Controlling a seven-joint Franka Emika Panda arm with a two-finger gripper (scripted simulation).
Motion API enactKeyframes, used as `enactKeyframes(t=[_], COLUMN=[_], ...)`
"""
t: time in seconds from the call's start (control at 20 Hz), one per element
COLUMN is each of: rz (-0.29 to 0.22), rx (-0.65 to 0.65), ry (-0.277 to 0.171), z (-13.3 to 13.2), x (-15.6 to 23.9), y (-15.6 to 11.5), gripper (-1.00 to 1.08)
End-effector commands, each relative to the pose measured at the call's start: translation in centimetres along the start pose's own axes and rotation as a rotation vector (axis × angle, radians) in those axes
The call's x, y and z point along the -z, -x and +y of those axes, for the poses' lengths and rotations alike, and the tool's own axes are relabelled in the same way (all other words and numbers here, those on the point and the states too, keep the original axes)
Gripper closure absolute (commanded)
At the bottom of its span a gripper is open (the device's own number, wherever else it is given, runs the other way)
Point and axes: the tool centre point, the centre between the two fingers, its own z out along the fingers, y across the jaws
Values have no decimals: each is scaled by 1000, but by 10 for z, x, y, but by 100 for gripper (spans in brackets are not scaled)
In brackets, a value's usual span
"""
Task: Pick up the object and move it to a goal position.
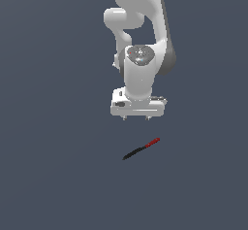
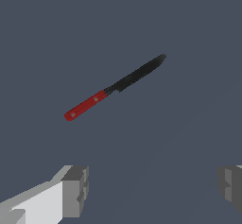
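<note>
The object is a thin knife-like stick with a black tapered part and a red end, lying flat on the dark grey surface. In the exterior view its red end points toward the exterior view's right. My gripper hangs above the surface, a short way behind the object, not touching it. The wrist view shows the object lying diagonally, well apart from my two grey fingertips, which stand wide apart with nothing between them. The gripper is open.
The white arm rises behind the gripper. A plain dark grey surface spreads all around the object.
</note>
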Motion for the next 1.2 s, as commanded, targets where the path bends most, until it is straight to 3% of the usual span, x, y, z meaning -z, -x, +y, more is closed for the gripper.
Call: enactKeyframes(t=[0.0,1.15], rz=[-1,-5], rx=[-36,-598], ry=[0,14], z=[-1,-16], x=[-3,-56], y=[-3,-47], gripper=[-92,-92])
